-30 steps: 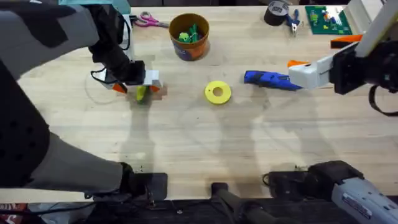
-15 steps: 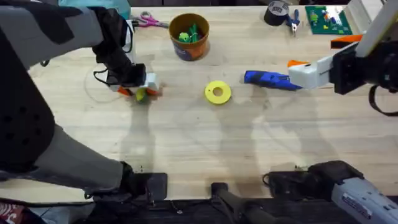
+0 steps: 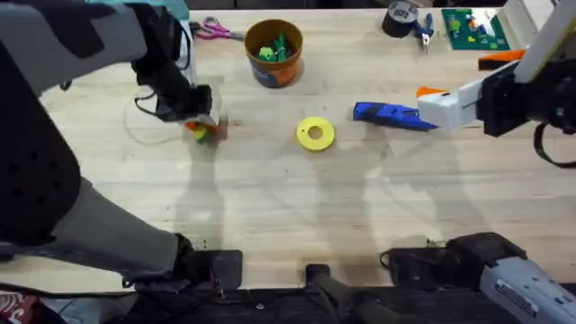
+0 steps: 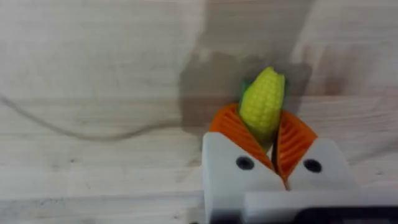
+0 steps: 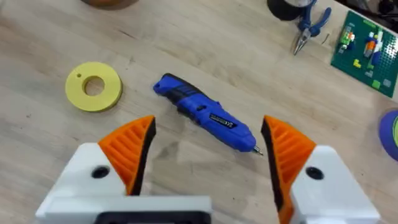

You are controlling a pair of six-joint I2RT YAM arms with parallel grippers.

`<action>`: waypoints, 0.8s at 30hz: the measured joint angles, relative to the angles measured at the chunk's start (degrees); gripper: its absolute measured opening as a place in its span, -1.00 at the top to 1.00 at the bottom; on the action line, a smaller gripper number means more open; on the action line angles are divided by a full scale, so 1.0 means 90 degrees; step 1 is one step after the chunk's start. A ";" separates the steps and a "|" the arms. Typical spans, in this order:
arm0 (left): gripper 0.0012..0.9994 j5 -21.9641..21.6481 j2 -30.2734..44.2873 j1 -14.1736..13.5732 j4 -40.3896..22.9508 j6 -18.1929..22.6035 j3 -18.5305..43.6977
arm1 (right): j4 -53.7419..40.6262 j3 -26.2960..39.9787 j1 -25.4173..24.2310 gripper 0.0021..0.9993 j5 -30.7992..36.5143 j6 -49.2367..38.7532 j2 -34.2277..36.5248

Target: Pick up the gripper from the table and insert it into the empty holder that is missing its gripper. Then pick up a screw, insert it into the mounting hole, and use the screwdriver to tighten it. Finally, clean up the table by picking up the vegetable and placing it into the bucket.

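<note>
Currently left gripper (image 4: pixel 268 134) is clamped on the vegetable (image 4: pixel 263 102), a yellow toy corn cob with a green husk, pinched between its orange pads (image 4: pixel 231 127) just above the table (image 3: pixel 270 207), toward the far left part. Bucket (image 3: pixel 274 52) sits near the far edge, just right of that gripper, holding green and yellow toy pieces. Pink-handled scissors (image 3: pixel 212 30) lie at the far edge beside the bucket. Yellow ring disc (image 3: pixel 314 133) near table middle. Screwdriver (image 5: pixel 205 113) lies flat, right of the disc, bit toward the right edge; small white writing on its body, unreadable. Right gripper (image 5: pixel 205 140) hangs over it, jaws wide apart, touching nothing. Tape roll (image 3: pixel 400 16), pliers (image 3: pixel 424 30) and green board (image 3: pixel 472 27) at far right corner. Near half of the table is bare wood.
</note>
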 joint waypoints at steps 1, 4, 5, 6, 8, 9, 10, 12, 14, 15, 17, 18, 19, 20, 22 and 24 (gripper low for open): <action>0.96 0.0100 0.0029 0.0000 -0.0036 -0.0001 0.0143 | 0.0000 0.0000 0.0000 -0.99 0.0000 0.0000 0.0000; 0.96 0.0418 0.0077 -0.0032 -0.0208 -0.0002 0.0735 | 0.0000 0.0000 0.0000 -0.99 -0.0001 0.0000 0.0000; 0.96 0.0495 0.0077 -0.0054 -0.0250 0.0000 0.0933 | 0.0000 0.0000 0.0000 -0.99 -0.0001 0.0001 0.0000; 0.96 0.0582 0.0077 -0.0103 -0.0293 0.0000 0.1214 | 0.0000 0.0000 0.0000 -1.00 0.0000 0.0000 0.0000; 0.96 0.0675 0.0077 -0.0227 -0.0299 0.0006 0.1638 | 0.0001 0.0000 0.0000 -0.99 -0.0002 0.0001 0.0000; 0.96 0.0712 0.0077 -0.0317 -0.0275 0.0009 0.1854 | 0.0000 0.0000 0.0000 -0.99 -0.0002 0.0002 0.0000; 0.96 0.0732 0.0077 -0.0421 -0.0239 0.0012 0.2056 | 0.0000 0.0000 0.0000 -0.99 0.0000 0.0002 0.0000; 0.96 0.0777 0.0077 -0.0681 0.0015 0.0030 0.2415 | 0.0000 0.0000 0.0000 -1.00 0.0000 0.0009 0.0000; 0.96 0.0823 0.0075 -0.0932 0.0401 0.0040 0.2598 | 0.0000 0.0000 0.0000 -1.00 -0.0001 0.0017 0.0000; 0.96 0.0843 0.0075 -0.1045 0.0602 0.0051 0.2646 | 0.0000 0.0000 0.0000 -0.99 0.0000 0.0018 0.0000; 0.96 0.0878 0.0077 -0.1272 0.0918 0.0054 0.2670 | 0.0000 0.0000 0.0000 -0.99 -0.0001 0.0019 0.0000; 0.96 0.0887 0.0077 -0.1385 0.1045 0.0054 0.2670 | 0.0000 0.0000 0.0000 -0.99 -0.0002 0.0019 0.0000; 0.96 0.0893 0.0077 -0.1480 0.1135 0.0054 0.2670 | 0.0000 0.0000 0.0000 -0.99 -0.0002 0.0019 0.0000; 0.96 0.0897 0.0077 -0.1566 0.1251 0.0054 0.2670 | 0.0000 0.0000 0.0000 -0.99 -0.0002 0.0019 0.0000; 0.96 0.0895 0.0077 -0.1678 0.1427 0.0056 0.2670 | 0.0000 0.0000 0.0000 -0.99 0.0000 0.0019 0.0000; 0.96 0.0881 0.0107 -0.1739 0.1562 0.0056 0.2670 | 0.0000 0.0000 0.0000 -0.99 -0.0002 0.0019 0.0000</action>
